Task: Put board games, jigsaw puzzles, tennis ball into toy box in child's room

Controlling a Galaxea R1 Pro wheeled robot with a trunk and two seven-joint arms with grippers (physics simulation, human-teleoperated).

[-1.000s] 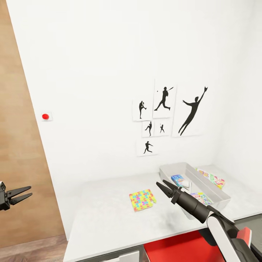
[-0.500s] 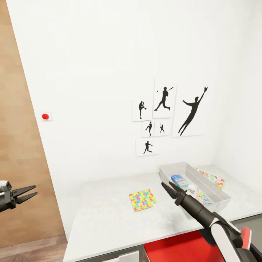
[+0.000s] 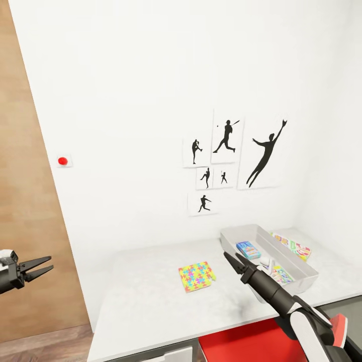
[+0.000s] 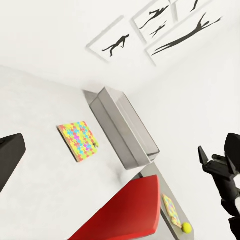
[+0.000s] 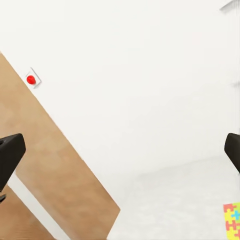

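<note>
**Toy box half filled as one puzzle lies out on the bench**

The right claw [image 3: 229,257] hangs with its fingers parted and empty above the light grey bench [image 3: 151,301], just left of the toy box [image 3: 296,276]. Inside the box lie a blue board game [image 3: 248,249] and another colourful box [image 3: 280,274]. A third printed game [image 3: 294,246] rests on the bench just beyond the box's far side. A jigsaw puzzle [image 3: 196,276] lies flat on the bench, left of the box and apart from it. The left claw [image 3: 44,265] hovers spread and empty at far left, off the bench. The left wrist view shows a tennis ball [image 4: 186,227] beside a second puzzle [image 4: 171,211] on the lower bench section.
</note>
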